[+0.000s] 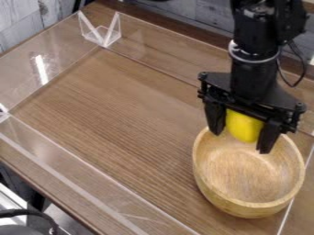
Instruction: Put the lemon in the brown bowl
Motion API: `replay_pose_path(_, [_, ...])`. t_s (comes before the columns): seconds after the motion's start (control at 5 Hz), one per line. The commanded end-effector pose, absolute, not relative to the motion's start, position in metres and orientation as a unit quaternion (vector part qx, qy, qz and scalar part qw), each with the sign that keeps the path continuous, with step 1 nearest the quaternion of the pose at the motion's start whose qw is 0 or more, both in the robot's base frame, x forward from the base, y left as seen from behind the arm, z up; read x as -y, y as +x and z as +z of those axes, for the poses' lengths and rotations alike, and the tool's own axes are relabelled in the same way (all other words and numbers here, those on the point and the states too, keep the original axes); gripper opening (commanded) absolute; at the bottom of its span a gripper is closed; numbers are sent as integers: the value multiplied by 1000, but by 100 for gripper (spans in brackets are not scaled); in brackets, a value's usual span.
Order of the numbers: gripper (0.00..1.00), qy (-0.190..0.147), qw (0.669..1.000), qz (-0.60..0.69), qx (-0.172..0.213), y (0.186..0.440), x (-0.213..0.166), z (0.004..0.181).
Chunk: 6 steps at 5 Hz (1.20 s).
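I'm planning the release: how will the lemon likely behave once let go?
The lemon looks rounded and smooth, so it may well roll when let go. The bowl's raised wall would probably stop it, and its smallness beside the bowl suggests it is fairly light.

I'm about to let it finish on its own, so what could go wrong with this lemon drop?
The lemon sits between the fingers of the gripper above the bowl's far rim, so it might clip the rim or fall outside. The fingers also hang close to that rim and could nudge the bowl.
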State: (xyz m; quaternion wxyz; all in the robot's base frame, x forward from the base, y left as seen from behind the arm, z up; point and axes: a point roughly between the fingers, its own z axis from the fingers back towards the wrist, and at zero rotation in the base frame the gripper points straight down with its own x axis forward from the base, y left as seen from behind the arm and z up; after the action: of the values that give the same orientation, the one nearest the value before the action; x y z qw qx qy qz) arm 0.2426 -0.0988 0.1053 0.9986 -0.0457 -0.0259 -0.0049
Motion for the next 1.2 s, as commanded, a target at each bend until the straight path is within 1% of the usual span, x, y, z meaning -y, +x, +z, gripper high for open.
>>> replay_pose_path(0.0, [0, -53, 997, 1, 57, 256, 98, 118])
replay_pose_path(0.2, [0, -52, 997, 2, 57, 259, 98, 116])
replay_pose_path(0.4, [100, -52, 997, 0, 57, 256, 98, 118])
replay_pose_path(1.0, [100, -56, 997, -6, 56, 248, 95, 131])
